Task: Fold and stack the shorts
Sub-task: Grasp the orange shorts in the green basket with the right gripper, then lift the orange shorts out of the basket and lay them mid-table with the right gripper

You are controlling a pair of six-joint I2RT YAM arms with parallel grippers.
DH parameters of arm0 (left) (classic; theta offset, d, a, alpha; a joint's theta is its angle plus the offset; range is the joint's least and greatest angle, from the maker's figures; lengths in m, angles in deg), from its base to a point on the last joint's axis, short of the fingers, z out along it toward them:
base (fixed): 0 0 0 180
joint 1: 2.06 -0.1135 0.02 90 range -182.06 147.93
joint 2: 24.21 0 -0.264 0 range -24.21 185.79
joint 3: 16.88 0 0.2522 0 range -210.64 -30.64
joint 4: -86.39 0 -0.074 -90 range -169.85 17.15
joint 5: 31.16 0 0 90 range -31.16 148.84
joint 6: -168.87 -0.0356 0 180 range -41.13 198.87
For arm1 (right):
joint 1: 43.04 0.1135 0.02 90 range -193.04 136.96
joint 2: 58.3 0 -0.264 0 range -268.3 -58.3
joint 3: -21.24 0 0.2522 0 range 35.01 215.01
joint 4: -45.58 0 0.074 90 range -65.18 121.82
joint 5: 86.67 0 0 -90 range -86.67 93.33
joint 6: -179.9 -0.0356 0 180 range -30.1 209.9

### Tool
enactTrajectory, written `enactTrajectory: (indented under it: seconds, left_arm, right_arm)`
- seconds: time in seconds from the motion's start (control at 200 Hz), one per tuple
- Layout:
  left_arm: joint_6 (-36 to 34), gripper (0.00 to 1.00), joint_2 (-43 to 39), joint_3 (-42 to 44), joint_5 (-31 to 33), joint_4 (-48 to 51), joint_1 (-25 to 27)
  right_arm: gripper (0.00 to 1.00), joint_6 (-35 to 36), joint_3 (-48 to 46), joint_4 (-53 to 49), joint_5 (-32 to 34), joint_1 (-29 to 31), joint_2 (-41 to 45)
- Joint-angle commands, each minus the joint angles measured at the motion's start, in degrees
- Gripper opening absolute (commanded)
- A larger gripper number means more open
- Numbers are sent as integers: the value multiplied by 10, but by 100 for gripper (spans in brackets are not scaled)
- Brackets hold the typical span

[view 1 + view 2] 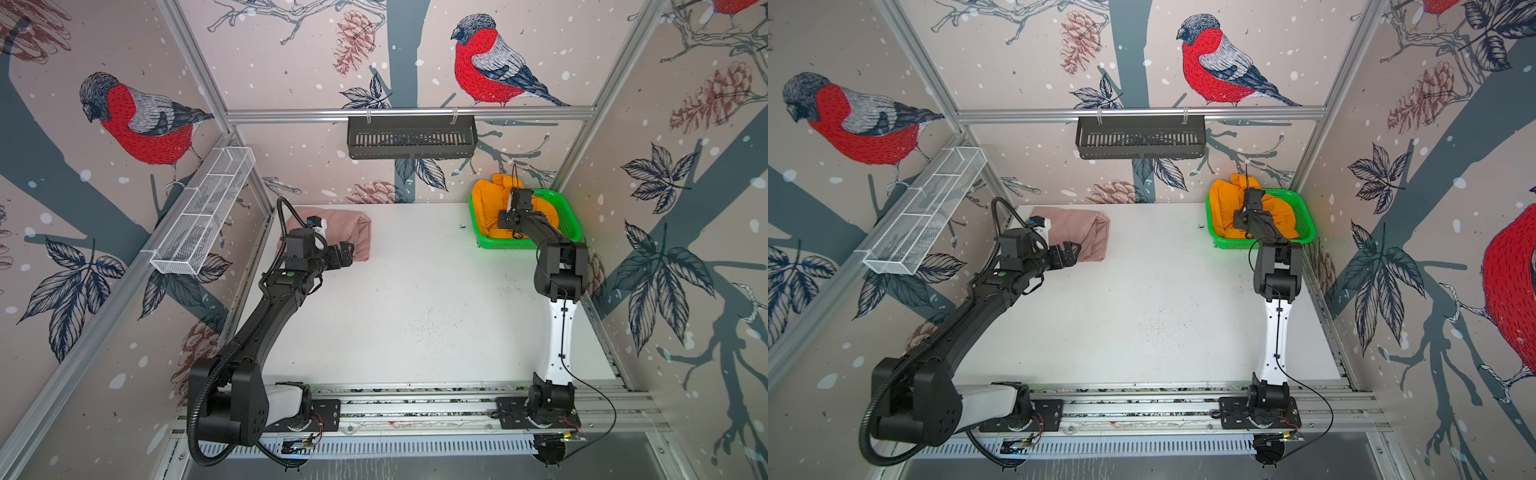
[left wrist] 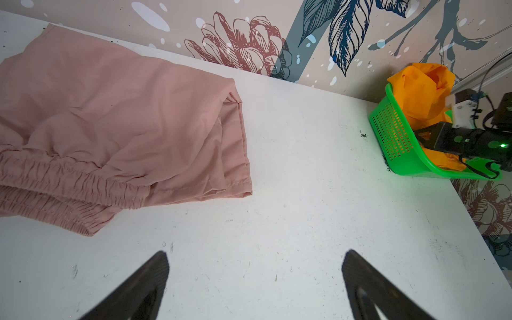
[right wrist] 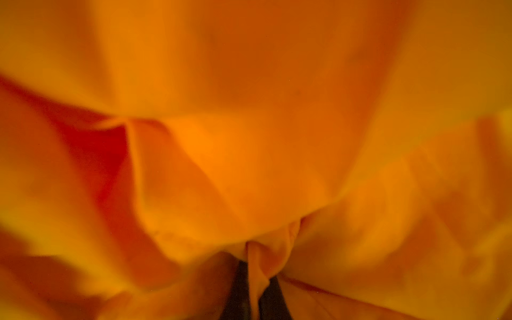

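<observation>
Pinching a fold of orange shorts [image 3: 277,138] in the basket [image 2: 393,133], the right gripper [image 3: 256,279] begins pair two; pink shorts [image 2: 110,110] lie seemingly folded, left gripper [image 2: 256,253] wide open.

Black jointed arms [image 1: 257,328], white base links [image 1: 559,340], ribbed black conduit [image 1: 190,432]

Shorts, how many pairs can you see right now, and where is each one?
2. The pink shorts lie folded on the table at the back left. The orange shorts sit bunched in the green basket at the back right; another pair could be hidden under them.
</observation>
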Motion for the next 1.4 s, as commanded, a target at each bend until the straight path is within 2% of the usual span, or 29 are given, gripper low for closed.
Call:
enactTrajectory:
  seconds: [0.0, 0.49, 0.6, 0.78, 0.89, 0.985, 1.131, 1.241, 1.396]
  left_arm:
    - [-6, 98, -10, 1, 2, -9, -1]
    - [2, 98, -26, 27, 0, -19, -1]
    - [3, 98, -33, 28, -3, -19, -1]
    - [3, 98, -39, 37, 1, -24, -1]
    - [1, 98, -32, 36, 28, -18, -1]
    - [3, 98, -9, 13, 50, 9, -1]
    - [5, 98, 23, -23, 48, 25, -1]
    - [2, 98, 46, -31, 62, 7, -1]
    - [-9, 98, 114, -44, 76, -12, -1]
  right_arm:
    - [2, -19, -29, 69, -54, -3, 64]
    - [2, -103, -273, 284, -220, 1, 314]
    - [2, -112, -308, 309, -236, 16, 365]
    - [2, -81, -335, 310, -226, 73, 450]
    - [2, -54, -332, 283, -218, 119, 503]
    - [2, -37, -338, 268, -222, 166, 545]
    - [2, -30, -351, 218, -221, 240, 583]
    - [2, -63, -408, 220, -256, 271, 602]
    - [2, -102, -531, 235, -248, 281, 622]
